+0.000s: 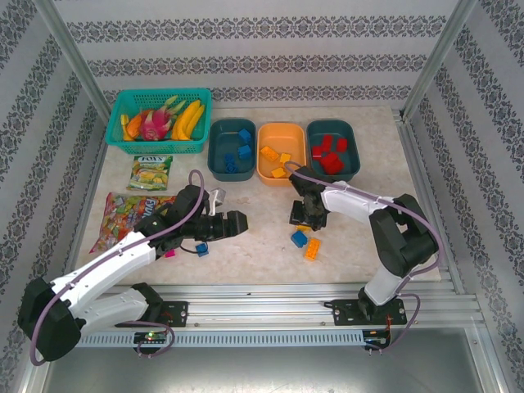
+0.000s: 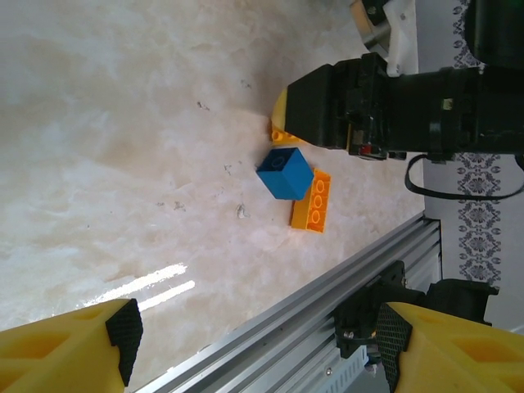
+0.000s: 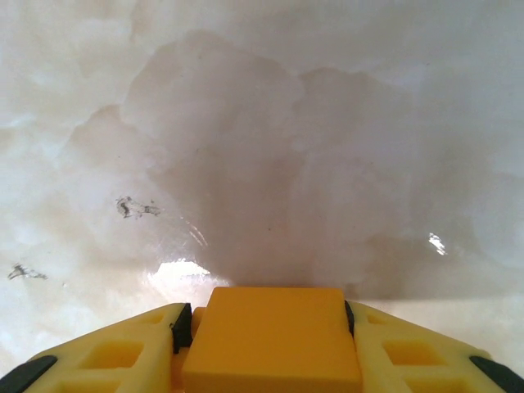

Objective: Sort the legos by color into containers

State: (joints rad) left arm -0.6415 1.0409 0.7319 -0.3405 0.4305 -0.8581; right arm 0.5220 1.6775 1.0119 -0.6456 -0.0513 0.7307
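1. My right gripper (image 3: 270, 323) is pinching an orange-yellow brick (image 3: 274, 348), with one finger on each side. It sits low at the pale table (image 3: 262, 123). I cannot tell whether the brick touches the surface.
2. Just beside that gripper, on the near side, lie a blue brick (image 2: 285, 173) and a flat orange brick (image 2: 312, 201). The two touch each other.
3. My left gripper (image 2: 258, 344) is spread wide and holds nothing. It points toward those two bricks and is well apart from them.
4. A small blue brick (image 1: 201, 250) lies beside my left arm.
5. Three tubs stand in a row at the far side:
   - The left teal tub (image 1: 214, 155) holds blue bricks.
   - The orange tub (image 1: 282, 133) holds orange-yellow bricks.
   - The right teal tub (image 1: 354, 139) holds red bricks.
6. A fruit basket (image 1: 155, 95) and snack packets (image 1: 150, 172) lie to their left.
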